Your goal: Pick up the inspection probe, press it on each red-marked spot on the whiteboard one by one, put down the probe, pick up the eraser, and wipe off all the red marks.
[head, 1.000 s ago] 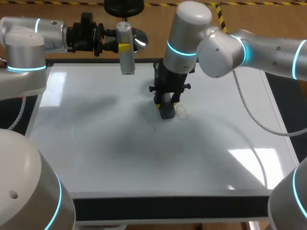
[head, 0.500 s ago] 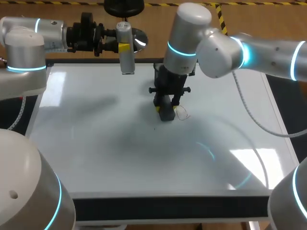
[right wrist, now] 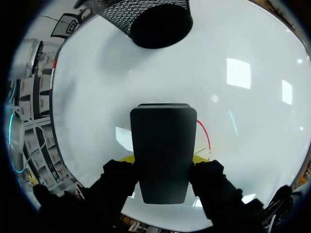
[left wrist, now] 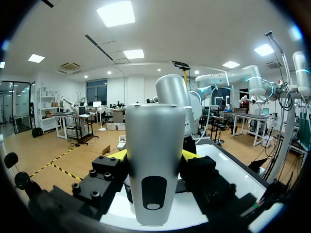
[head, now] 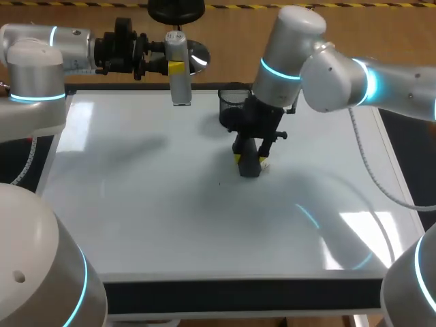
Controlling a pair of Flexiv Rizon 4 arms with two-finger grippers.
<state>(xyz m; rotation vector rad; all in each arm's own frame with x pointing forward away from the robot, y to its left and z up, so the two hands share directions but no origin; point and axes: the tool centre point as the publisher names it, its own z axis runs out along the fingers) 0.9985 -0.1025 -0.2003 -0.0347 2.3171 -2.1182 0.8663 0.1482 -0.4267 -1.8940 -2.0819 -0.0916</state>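
Whiteboard (head: 136, 204), eraser (right wrist: 164, 150) down, red mark (right wrist: 208, 136) half-hidden

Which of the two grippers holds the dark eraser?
The right gripper, its eraser on the whiteboard beside a red mark; the left gripper holds the silver inspection probe instead.

Whiteboard (head: 170, 225): glossy white, with a black front edge.
Eraser (right wrist: 164, 150): plain dark grey.
Mark (right wrist: 207, 135): thin red curve.
Probe (left wrist: 154, 165): silver-grey, with a black oval window.
Cup (right wrist: 155, 19): black mesh.
Arms (head: 327, 75): pale grey, with cyan rings.
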